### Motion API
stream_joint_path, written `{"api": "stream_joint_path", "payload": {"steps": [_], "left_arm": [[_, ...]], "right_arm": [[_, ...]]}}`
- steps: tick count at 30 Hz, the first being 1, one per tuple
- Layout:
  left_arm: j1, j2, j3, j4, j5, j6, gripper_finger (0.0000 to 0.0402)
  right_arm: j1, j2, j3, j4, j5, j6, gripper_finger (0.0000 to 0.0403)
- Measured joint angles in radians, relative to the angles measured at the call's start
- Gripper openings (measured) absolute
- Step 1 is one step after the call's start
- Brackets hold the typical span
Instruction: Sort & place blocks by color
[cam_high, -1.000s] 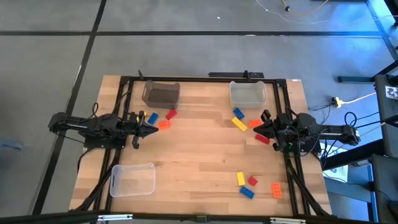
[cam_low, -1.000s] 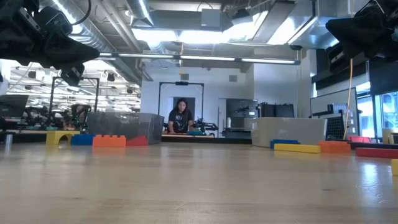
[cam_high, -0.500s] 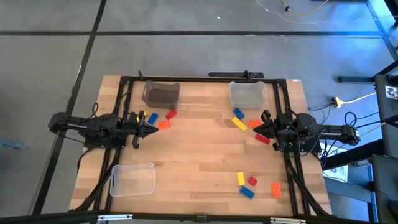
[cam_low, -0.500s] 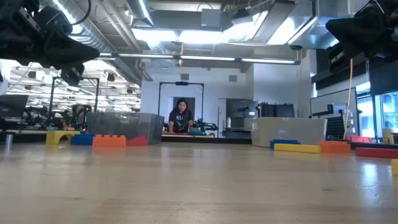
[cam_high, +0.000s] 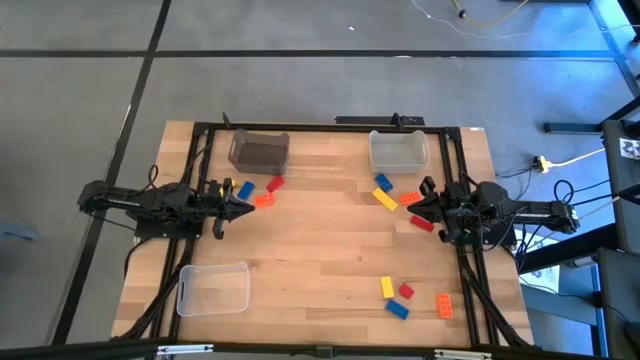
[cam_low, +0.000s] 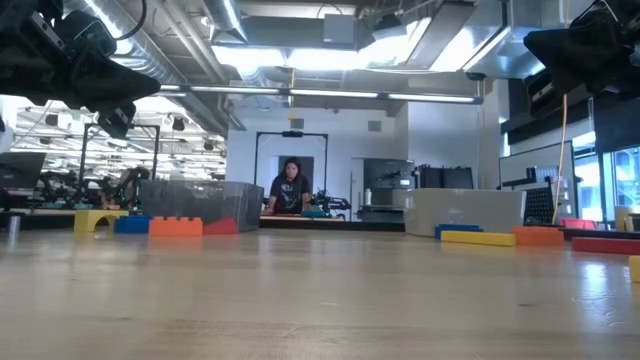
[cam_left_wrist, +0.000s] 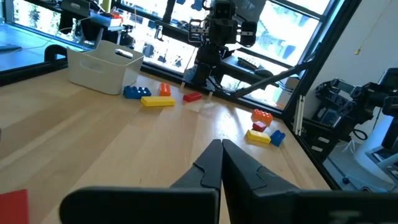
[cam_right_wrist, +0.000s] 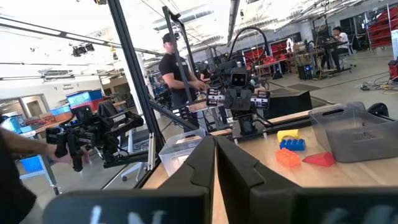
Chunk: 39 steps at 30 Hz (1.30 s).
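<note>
**Presently: sorting not begun, all bins bare**

Presently, no progress is recorded. Every block is seen on the wooden table; none is seen in a bin, so the whole sort is judged to be outstanding.

Grippers
- left gripper: held near the table's left edge, just beside the left group of blocks; fingers pressed together, nothing held.
- right gripper: held near the right edge, beside the right group; fingers likewise closed together, nothing held.

Blocks, left group
- yellow arch block, blue block, orange block and red block, laid near the dark-tinted bin.

Blocks, right group
- blue block, long yellow block, orange block and red block, laid just in front of the pale bin.

Blocks, near group
- yellow block, red block, blue block and orange block, laid together toward the table's right front.

Containers
- dark-tinted bin, far left: nothing is seen inside.
- pale bin, far right: nothing is seen inside.
- clear bin, near left: nothing is seen inside, and it stands well apart from every block.
</note>
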<state>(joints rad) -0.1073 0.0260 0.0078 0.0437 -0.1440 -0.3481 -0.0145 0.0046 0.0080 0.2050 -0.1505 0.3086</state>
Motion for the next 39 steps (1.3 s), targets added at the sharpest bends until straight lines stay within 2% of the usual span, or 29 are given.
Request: {"api": "stream_joint_path", "payload": {"steps": [39], "left_arm": [[0.000, 0.000, 0.000, 0.003, -0.056, -0.016, 0.0000]], "right_arm": [[0.000, 0.000, 0.000, 0.000, 0.000, 0.000, 0.0021]]}}
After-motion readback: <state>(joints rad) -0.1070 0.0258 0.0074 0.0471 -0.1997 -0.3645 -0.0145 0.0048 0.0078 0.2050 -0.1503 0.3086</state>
